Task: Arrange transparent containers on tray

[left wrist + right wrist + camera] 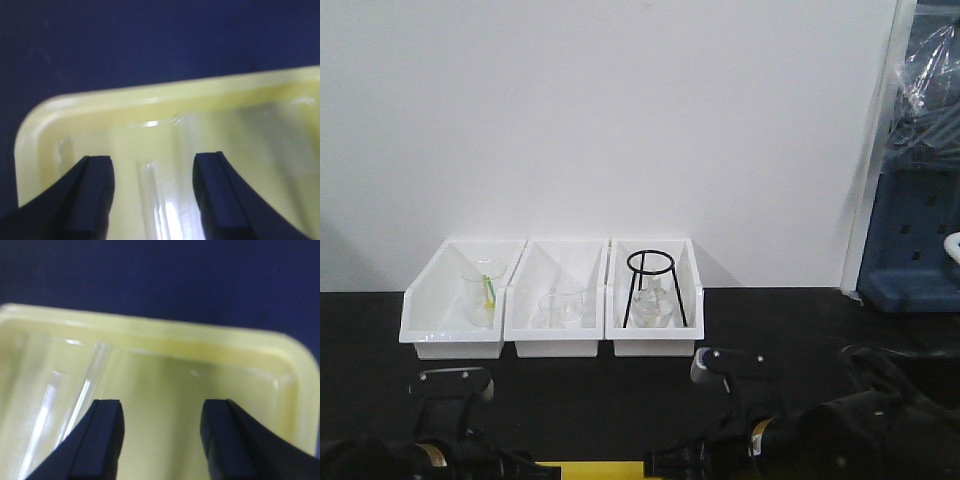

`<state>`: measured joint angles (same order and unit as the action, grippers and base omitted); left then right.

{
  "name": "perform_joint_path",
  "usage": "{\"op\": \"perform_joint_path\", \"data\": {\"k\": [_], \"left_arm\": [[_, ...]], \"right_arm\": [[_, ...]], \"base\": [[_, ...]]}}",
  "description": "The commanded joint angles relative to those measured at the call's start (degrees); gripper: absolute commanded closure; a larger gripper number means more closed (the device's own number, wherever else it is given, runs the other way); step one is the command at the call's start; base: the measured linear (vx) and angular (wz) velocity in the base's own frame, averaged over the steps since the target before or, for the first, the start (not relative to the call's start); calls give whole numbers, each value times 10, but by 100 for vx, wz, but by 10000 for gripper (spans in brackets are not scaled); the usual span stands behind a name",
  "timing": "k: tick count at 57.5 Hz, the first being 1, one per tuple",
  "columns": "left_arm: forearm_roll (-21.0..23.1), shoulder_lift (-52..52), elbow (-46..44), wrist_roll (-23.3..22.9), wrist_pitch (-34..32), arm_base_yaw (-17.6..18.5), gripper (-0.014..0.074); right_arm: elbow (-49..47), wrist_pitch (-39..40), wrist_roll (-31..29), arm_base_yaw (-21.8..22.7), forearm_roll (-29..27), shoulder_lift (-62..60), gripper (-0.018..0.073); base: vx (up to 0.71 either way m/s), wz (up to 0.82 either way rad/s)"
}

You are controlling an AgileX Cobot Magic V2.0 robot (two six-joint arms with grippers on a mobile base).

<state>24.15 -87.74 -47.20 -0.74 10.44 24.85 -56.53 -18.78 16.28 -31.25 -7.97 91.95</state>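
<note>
Both grippers hang low over the wide bright yellow tray with rounded corners [45, 120], jaws spread wide and holding nothing. Left gripper [152, 192] straddles a slender clear glass test tube [160, 200] lying flat on the tray floor near its corner, running between the black fingers [95, 195] but apart from both. Right gripper [160, 437] is over bare yellow floor at the opposite corner; a second clear tube [87, 390] lies just beside its left finger, and faint glints further left hint at more glass, too blurred to count. From the front view only a sliver of the tray shows between the two arms, on the black tabletop [570, 400]. Behind stand three white plastic bins [455, 335] holding clear beakers, a flask and a black wire tripod [655, 285]. Judgement: at least two tubes already sit on the tray, so the arranging looks well advanced; whether any tubes remain elsewhere cannot be told.
</note>
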Motion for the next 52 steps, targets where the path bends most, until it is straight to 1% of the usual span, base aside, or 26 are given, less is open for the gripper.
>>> {"op": "perform_joint_path", "data": {"k": [1, 7, 12, 19, 28, 37, 52], "left_arm": [[-1, 78, -18, 16, -36, 3, 154], [-2, 144, -18, 44, -42, 3, 181], [-1, 205, -18, 65, -53, 3, 206], [-1, 284, -18, 70, -67, 3, 243], [-1, 353, -18, 70, -70, 3, 287], [-1, 380, -18, 70, -70, 3, 319], [-1, 377, -18, 70, -70, 3, 337]], "right_arm": [[-17, 39, -2, 4, 35, -77, 181], [-17, 40, -2, 4, 85, -138, 226], [-17, 39, -2, 4, 111, -190, 276], [-17, 39, -2, 4, 115, -248, 342], [-17, 39, -2, 4, 115, -293, 389], [-17, 39, -2, 4, 115, -305, 396], [-17, 38, -2, 4, 114, -305, 394]], "base": [[0, 0], [0, 0], [0, 0], [0, 0], [0, 0], [0, 0], [0, 0]]}}
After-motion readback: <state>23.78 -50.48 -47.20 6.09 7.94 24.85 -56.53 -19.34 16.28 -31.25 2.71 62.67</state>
